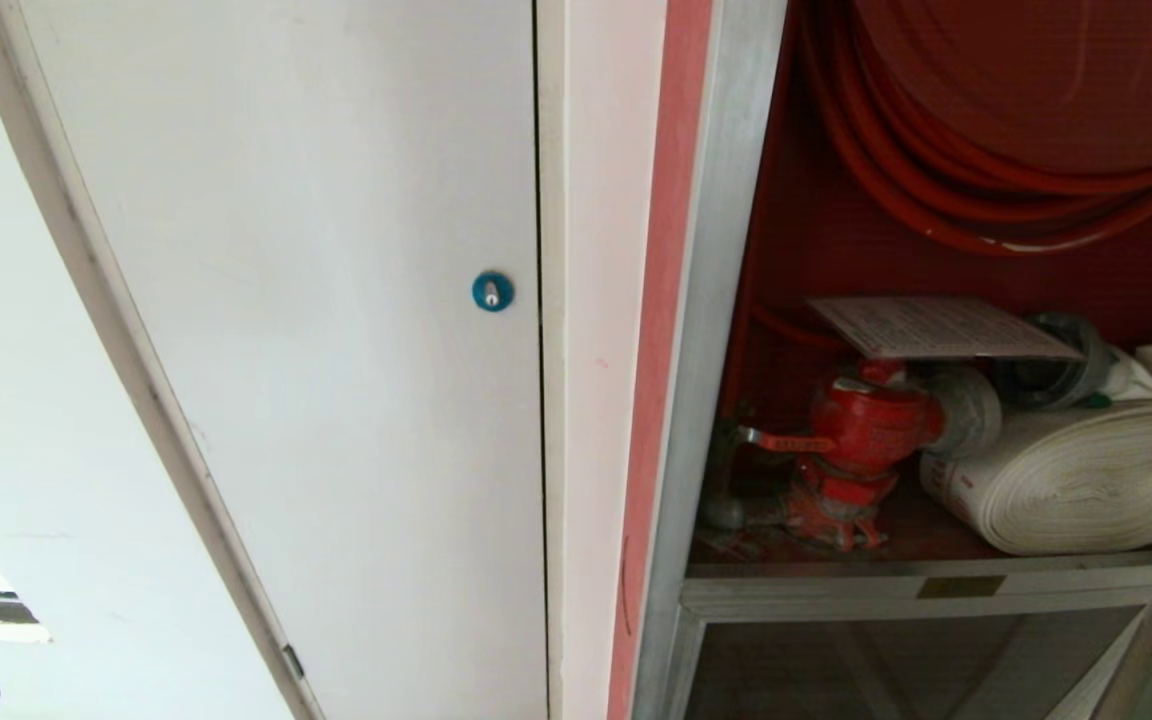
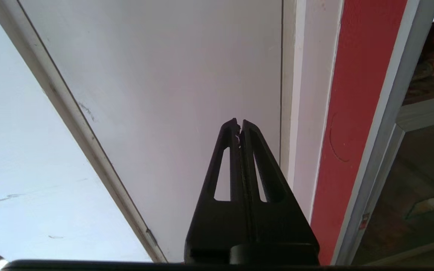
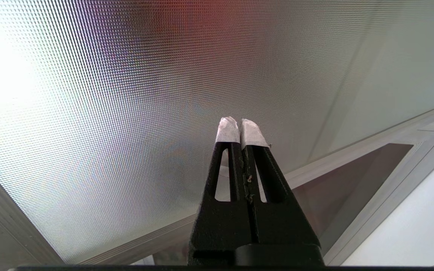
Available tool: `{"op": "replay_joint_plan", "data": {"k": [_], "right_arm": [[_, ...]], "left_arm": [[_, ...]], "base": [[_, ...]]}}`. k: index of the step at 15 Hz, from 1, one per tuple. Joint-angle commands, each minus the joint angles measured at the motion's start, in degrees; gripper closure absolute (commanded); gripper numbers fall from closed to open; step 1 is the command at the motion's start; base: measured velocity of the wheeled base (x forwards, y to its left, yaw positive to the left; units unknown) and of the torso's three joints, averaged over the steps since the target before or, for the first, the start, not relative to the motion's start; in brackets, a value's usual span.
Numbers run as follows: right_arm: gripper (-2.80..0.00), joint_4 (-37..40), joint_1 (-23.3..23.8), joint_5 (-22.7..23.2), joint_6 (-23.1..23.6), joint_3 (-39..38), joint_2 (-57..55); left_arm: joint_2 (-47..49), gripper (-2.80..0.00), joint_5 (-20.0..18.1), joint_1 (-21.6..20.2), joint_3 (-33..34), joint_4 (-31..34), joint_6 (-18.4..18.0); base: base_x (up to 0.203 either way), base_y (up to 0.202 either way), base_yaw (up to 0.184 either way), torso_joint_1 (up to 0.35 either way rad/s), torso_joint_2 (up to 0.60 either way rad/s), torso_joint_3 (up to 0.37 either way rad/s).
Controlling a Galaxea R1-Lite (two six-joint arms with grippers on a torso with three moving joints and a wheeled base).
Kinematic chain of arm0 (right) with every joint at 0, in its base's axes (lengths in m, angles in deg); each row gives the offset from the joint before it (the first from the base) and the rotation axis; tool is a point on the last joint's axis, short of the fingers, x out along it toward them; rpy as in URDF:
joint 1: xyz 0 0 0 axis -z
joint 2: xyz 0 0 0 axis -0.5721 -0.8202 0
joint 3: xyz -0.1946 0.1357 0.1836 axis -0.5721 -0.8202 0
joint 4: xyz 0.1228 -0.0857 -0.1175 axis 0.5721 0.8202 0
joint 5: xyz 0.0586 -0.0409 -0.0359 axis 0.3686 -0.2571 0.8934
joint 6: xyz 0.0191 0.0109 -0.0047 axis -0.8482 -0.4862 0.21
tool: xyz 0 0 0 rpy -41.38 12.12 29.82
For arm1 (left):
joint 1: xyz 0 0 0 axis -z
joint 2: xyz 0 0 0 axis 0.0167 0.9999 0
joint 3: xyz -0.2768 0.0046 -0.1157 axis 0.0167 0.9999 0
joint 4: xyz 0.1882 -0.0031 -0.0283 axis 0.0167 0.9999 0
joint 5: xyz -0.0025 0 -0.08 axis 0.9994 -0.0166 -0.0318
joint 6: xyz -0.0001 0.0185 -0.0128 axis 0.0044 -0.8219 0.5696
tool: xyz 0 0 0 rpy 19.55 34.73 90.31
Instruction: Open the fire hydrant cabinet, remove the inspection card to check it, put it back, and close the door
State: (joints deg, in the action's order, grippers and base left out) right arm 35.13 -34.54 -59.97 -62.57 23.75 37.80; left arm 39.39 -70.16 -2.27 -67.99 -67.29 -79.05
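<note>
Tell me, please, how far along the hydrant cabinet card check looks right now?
Done: the silver-framed red fire hydrant cabinet stands open, and the flat white printed inspection card lies inside on the red valve. In hand: nothing; the left gripper and the right gripper are both shut and empty. Left: closing the door, whose edge shows at the lower right of the head view.

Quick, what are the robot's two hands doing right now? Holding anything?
Left hand: closed, holding nothing, in front of the white door.
Right hand: closed, holding nothing, close to a textured glass panel.
</note>
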Motion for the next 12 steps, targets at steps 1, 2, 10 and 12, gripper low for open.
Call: {"op": "replay_joint_plan", "data": {"k": [1,2,10,12], "right_arm": [[0.00,0.00,0.00,0.03,0.03,-0.08,0.01],[0.00,0.00,0.00,0.03,0.03,-0.09,0.01],[0.00,0.00,0.00,0.03,0.04,0.00,0.01],[0.00,0.00,0.00,0.03,0.03,-0.09,0.01]], "left_arm": [[-5.32,0.00,0.03,0.00,1.43,0.06,0.02],[-6.69,0.00,0.59,0.00,2.45,0.08,0.05],[-14.39,0.00,4.14,0.41,12.11,0.08,0.09],[-15.76,0.00,5.15,0.44,12.87,0.77,0.12]], "base": [[0.000,0.000,0.000,0.000,0.00,0.000],[0.000,0.000,0.000,0.000,0.00,0.000],[0.000,0.000,0.000,0.000,0.00,0.000],[0.000,0.000,0.000,0.000,0.00,0.000]]}}
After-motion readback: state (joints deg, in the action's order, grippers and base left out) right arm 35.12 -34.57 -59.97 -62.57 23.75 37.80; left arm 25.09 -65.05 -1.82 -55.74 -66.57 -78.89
